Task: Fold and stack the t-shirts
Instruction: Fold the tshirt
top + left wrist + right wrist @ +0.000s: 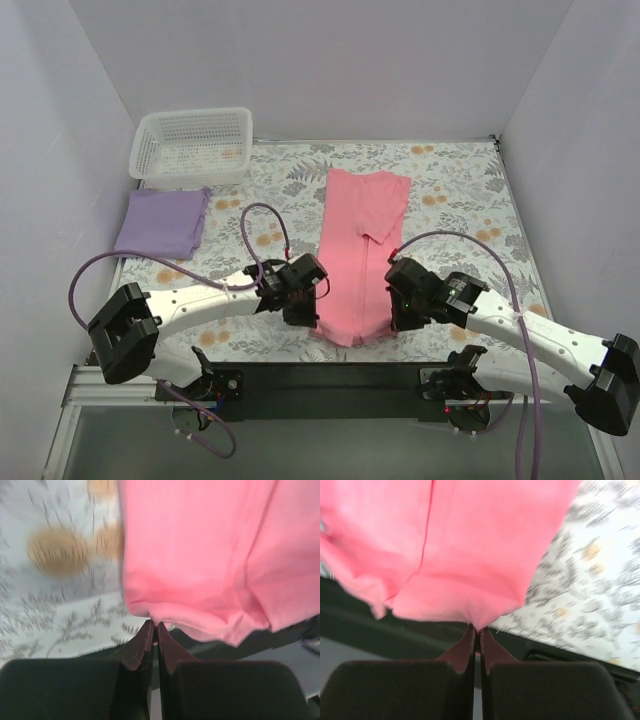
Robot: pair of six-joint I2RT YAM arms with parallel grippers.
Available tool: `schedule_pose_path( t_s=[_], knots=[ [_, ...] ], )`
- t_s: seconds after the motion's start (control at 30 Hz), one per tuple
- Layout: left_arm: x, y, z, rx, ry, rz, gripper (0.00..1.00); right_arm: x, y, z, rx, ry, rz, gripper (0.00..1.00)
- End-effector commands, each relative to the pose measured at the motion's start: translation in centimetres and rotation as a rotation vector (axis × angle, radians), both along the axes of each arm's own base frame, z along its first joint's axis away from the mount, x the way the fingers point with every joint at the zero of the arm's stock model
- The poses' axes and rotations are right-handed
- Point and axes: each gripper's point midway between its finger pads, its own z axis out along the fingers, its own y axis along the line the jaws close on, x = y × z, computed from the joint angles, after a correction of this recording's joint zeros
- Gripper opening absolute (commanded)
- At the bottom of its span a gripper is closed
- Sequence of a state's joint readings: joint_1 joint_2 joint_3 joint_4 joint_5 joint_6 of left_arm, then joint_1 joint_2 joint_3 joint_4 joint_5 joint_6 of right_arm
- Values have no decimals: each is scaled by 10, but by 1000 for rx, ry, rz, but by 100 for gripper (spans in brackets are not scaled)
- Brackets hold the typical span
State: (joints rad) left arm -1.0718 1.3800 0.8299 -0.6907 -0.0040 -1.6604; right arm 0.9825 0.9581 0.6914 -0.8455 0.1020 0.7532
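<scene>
The salmon-pink t-shirt (356, 250) lies as a long narrow strip down the middle of the table, sleeves folded in. My left gripper (312, 312) is shut on its near left hem corner (150, 611). My right gripper (392, 318) is shut on its near right hem corner (480, 622). The near hem is lifted a little off the table between them. The lavender-purple t-shirt (163, 221) lies folded at the back left, away from both grippers.
A white lattice basket (193, 146) stands at the back left corner, just behind the purple shirt. The floral tablecloth (460, 200) covers the table. The black front rail (330, 375) runs just in front of the lifted hem. White walls close in three sides.
</scene>
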Motion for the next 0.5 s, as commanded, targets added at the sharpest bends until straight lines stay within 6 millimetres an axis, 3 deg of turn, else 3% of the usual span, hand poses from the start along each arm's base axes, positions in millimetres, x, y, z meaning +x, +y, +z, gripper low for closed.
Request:
schedule_pose_path(
  t_s=[0.0, 0.07, 0.13, 0.23, 0.47],
  knots=[
    [69, -14, 32, -54, -170, 44, 0, 45, -34, 12, -164, -141, -57, 1],
    [102, -10, 35, -29, -229, 98, 0, 70, -45, 19, -209, -183, -74, 1],
    [133, -17, 52, -61, -297, 118, 0, 91, -52, 26, -241, -230, -81, 1],
    [166, -22, 57, -72, -345, 146, 0, 123, -58, 39, -294, -305, -108, 1],
    [224, -20, 53, -31, -433, 208, 0, 171, -58, 43, -267, -359, -136, 1]
  ],
)
